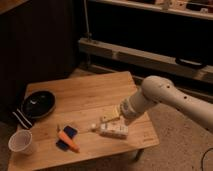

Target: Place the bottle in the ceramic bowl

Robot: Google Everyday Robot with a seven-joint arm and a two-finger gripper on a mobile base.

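Note:
The whitish bottle (112, 130) lies on its side on the wooden table (90, 95), near the front right, with its small white cap pointing left. The gripper (120, 118) is at the end of the white arm (160, 97), which reaches in from the right. It hovers well above the table, over the bottle's far side and next to a yellowish block (110, 116). The glossy black ceramic bowl (39, 103) stands at the table's left edge, well apart from the bottle and the gripper.
An orange carrot (69, 142) lies on a blue item (67, 133) at the front middle. A white paper cup (21, 142) stands at the front left corner. Striped sticks (21, 119) lie beside the bowl. A dark shelf unit stands behind the table.

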